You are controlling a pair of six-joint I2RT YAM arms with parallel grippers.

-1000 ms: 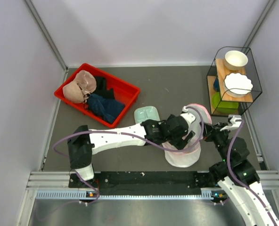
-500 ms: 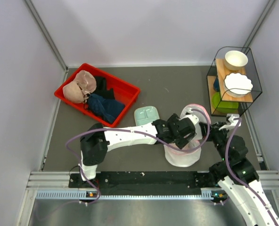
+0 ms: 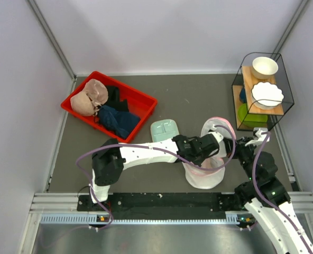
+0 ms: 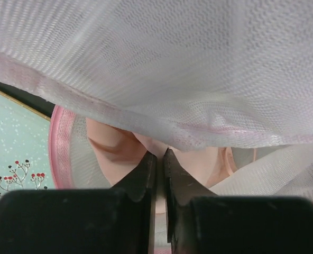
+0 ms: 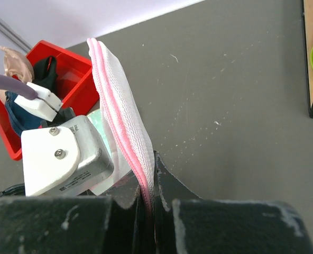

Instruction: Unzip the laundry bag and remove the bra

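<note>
The laundry bag (image 3: 204, 179), a white mesh drum with pink trim, stands unzipped at the near middle of the table, its lid (image 3: 215, 127) lifted upright. My right gripper (image 5: 148, 159) is shut on the lid's pink zipper edge (image 5: 117, 106) and holds it up. My left gripper (image 4: 160, 154) reaches under the mesh (image 4: 172, 69) into the bag. Its jaws stand almost together, pinching the pale pink bra (image 4: 114, 145) at their tips. In the top view the bag's rim hides the left fingertips.
A mint tray (image 3: 164, 128) lies just left of the bag. A red bin (image 3: 140, 100) at the back left holds a peach padded garment (image 3: 90, 97), a black garment (image 3: 114, 96) and a dark blue cloth (image 3: 117, 120). A wire rack (image 3: 262, 90) with bowls stands at the back right.
My left gripper has pushed further down into the bag and its jaws have gone from wide open to closed on the bra. The right gripper has kept its hold on the lid.
</note>
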